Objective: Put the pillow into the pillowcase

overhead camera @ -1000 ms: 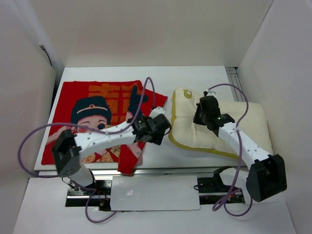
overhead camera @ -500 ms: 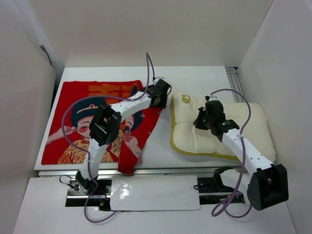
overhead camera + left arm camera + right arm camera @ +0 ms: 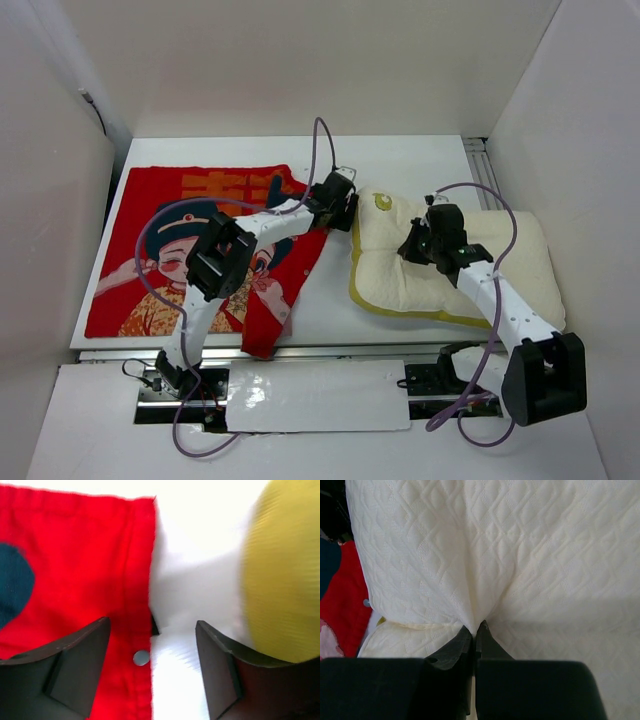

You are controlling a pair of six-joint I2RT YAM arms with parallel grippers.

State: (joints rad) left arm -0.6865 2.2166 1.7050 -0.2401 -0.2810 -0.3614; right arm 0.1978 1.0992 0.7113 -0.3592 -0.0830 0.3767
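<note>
One pillow (image 3: 400, 285), one pillowcase (image 3: 140, 195); right gripper (image 3: 476, 629) pinches the pillow.

Left hand (image 3: 152, 627) sits far forward, spread wide open, while right hand (image 3: 476, 628) is pinched tightly closed.

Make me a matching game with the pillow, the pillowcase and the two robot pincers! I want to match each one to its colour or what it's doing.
Things:
1. pillow
2. pillowcase
3. left pincer
4. right pincer

Colour or state:
A. open, over the red hem
B. red with a cartoon face
C. cream-white with a yellow edge
D. shut, pinching quilted fabric

Pairs: 1-C, 2-B, 3-A, 4-D
</note>
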